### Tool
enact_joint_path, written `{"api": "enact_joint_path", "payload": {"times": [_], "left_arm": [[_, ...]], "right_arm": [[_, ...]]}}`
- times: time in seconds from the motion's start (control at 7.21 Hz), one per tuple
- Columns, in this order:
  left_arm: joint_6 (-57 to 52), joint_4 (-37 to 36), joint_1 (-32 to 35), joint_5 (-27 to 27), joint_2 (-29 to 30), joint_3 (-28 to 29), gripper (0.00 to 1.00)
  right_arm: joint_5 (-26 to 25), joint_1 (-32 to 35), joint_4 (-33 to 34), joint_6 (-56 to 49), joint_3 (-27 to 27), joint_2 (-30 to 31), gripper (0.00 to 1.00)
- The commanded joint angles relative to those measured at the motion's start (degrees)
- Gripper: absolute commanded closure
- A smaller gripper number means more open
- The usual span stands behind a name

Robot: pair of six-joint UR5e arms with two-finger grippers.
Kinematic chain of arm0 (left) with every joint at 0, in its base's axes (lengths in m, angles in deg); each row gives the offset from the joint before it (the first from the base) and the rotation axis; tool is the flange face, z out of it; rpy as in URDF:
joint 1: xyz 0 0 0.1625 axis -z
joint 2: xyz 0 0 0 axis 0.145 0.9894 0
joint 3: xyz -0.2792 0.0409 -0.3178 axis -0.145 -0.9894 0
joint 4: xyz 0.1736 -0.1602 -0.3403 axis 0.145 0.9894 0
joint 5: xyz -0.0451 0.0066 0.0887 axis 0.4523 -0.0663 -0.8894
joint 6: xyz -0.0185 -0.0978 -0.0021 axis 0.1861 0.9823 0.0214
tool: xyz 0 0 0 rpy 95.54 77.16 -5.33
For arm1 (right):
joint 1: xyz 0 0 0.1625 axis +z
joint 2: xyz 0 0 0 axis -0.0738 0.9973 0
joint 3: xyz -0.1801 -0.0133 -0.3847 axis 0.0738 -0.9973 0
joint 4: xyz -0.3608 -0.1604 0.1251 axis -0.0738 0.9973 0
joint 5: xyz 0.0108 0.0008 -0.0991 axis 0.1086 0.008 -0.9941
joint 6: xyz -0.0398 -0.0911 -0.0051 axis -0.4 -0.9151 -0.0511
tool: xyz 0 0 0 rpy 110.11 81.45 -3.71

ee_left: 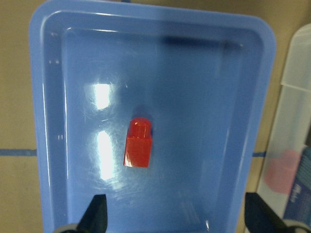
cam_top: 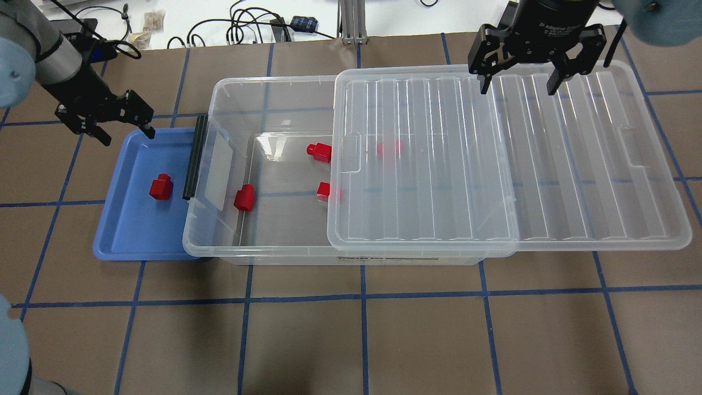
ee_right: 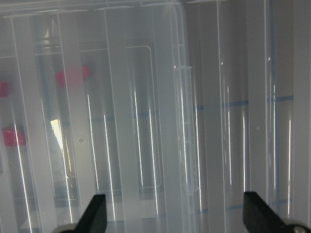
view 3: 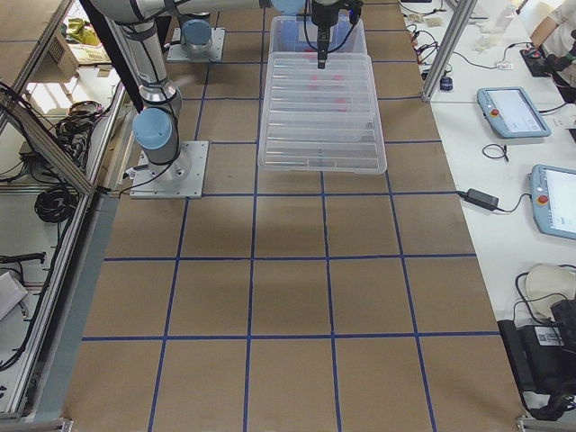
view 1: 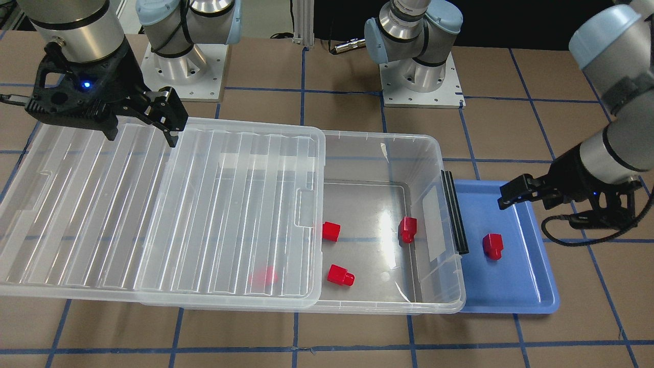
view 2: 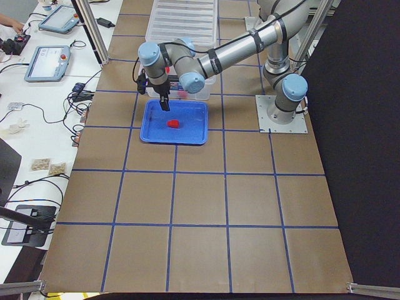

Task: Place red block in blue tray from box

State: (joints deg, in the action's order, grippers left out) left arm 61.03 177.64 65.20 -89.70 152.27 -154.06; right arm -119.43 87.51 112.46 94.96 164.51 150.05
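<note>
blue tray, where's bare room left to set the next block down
The tray holds one block, at its middle. Bare floor lies between it and the rim on the robot's side, and again between it and the far rim. Tightest is the side against the box and its handle. The left gripper hangs open overhead.

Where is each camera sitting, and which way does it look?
Front: across the table, facing the robot; sees left arm, right arm, box, blue tray.
Overhead: behind the robot, looking down; both arms, open jaws, lid.
Left side: table's end, looking along it; left arm near.
Right side: other end; right arm near.
Left wrist: down on the red block; jaw tips show.
Right wrist: down on the lid; jaw tips show.
Shared: front and overhead both show that block.
</note>
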Motion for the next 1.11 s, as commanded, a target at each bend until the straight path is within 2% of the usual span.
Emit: {"api": "enact_joint_path", "payload": {"times": [0.0, 0.28, 0.55, 0.97], "left_arm": [[1.65, 5.46, 5.80, -0.09, -5.76, 1.54, 0.00], [6.82, 7.13, 9.67, 0.26, -8.92, 1.10, 0.00], [6.76, 6.62, 13.11, -0.61, -10.78, -4.23, 0.00], [6.67, 6.44, 13.29, -1.32, -12.02, -4.97, 0.00]], "right_arm": [[0.03, 0.01, 0.11, 0.00, 0.07, -0.04, 0.00], [-0.14, 0.01, 0.02, 0.00, 0.07, -0.13, 0.00], [-0.58, 0.01, 0.11, 0.00, 0.07, -0.13, 0.00], [-0.59, 0.01, 0.20, -0.18, 0.07, -0.13, 0.00]]}}
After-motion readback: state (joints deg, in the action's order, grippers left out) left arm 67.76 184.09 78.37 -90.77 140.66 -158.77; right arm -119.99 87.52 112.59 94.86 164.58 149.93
